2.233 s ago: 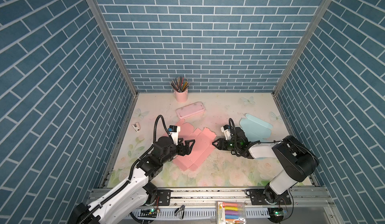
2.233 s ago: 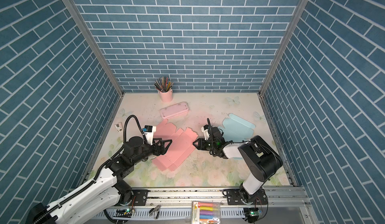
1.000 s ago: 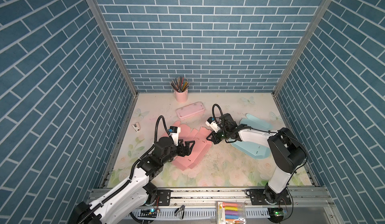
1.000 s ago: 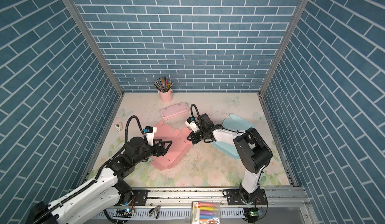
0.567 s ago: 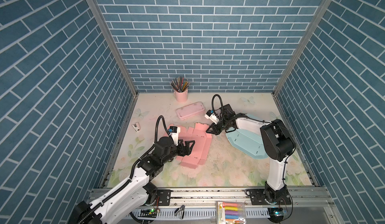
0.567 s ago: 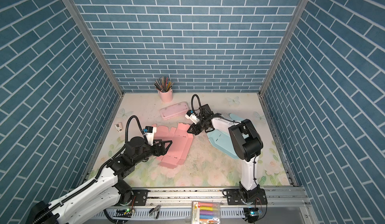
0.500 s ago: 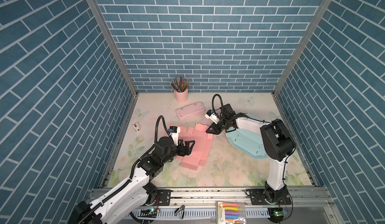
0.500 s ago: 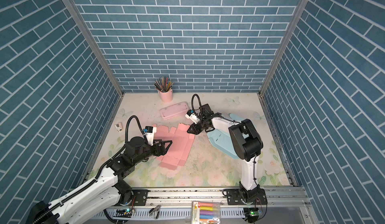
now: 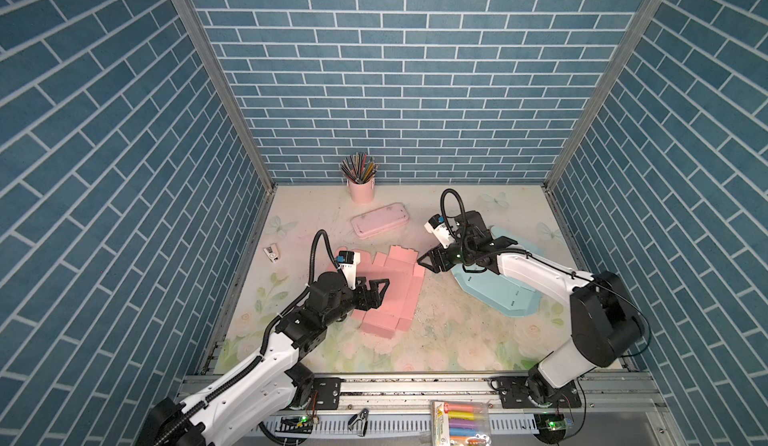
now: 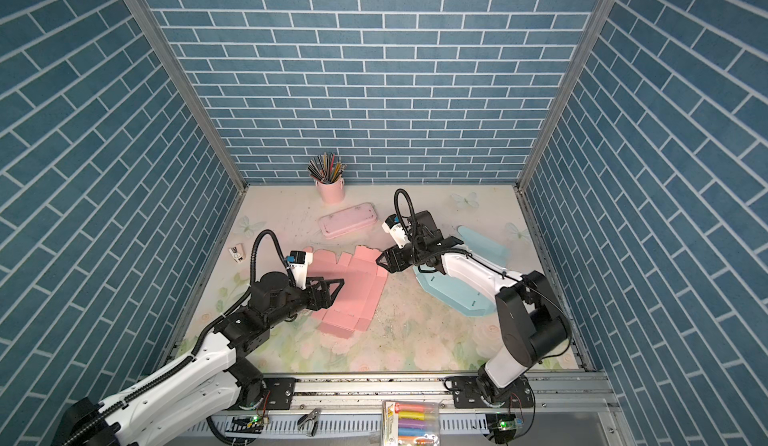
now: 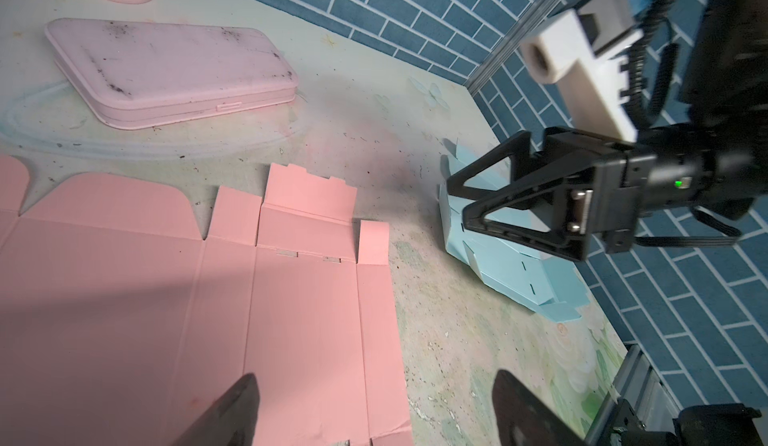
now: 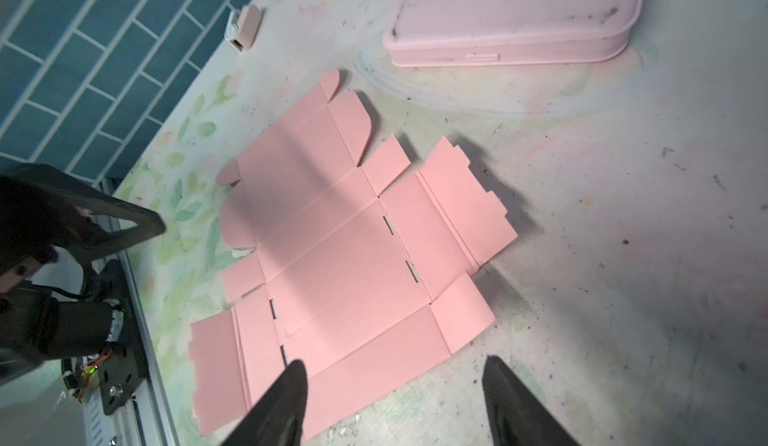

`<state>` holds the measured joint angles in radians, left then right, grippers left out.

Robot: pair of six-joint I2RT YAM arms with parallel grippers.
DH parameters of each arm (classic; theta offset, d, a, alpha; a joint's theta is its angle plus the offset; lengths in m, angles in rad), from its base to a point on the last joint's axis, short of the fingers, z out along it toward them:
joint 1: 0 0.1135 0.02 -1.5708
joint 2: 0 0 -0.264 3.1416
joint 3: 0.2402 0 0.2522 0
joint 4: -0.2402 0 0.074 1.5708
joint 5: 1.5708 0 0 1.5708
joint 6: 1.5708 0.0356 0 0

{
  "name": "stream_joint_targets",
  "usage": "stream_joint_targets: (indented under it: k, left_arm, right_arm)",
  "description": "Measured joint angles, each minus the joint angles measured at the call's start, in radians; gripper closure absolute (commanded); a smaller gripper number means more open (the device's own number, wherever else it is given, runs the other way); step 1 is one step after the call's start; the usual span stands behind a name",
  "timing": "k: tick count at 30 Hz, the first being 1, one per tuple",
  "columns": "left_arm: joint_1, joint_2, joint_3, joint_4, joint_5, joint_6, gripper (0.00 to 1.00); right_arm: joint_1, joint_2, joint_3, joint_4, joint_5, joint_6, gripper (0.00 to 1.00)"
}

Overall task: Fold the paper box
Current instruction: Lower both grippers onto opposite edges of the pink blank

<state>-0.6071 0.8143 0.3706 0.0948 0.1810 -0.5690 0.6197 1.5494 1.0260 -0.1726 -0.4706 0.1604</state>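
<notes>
Pink paper box (image 9: 401,296) is lying unfolded on the worktop (image 9: 440,340); my left tool (image 9: 379,294) is hovering released above it, my right tool (image 9: 426,263) released beside it

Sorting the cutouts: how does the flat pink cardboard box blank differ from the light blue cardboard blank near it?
Colour: the pink cardboard blank is salmon pink, the light blue cardboard blank pale blue.
Place: the pink blank lies centrally, the blue blank further right.
Cover: the pink blank is mostly in plain view; the right arm crosses over the blue blank, hiding part.
Both lie on the table, not yet made into boxes.
</notes>
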Motion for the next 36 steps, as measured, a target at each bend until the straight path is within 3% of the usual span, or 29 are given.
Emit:
stream_joint_targets:
  k: [7,13,22,36]
  left_arm:
    - [0.0,0.029,-0.002,0.007,0.0,0.011,0.12]
    - [0.0,0.031,-0.011,0.027,0.0,0.027,0.11]
    - [0.002,0.066,-0.014,0.042,0.014,0.054,0.11]
    - [0.006,0.103,-0.071,0.069,0.027,0.053,0.2]
  right_arm:
    - [0.096,-0.127,-0.2,0.046,0.041,0.176,0.31]
    - [0.115,-0.18,-0.341,0.146,0.031,0.337,0.31]
    - [0.124,-0.153,-0.459,0.347,0.006,0.513,0.32]
    - [0.125,-0.004,-0.483,0.55,0.003,0.603,0.38]
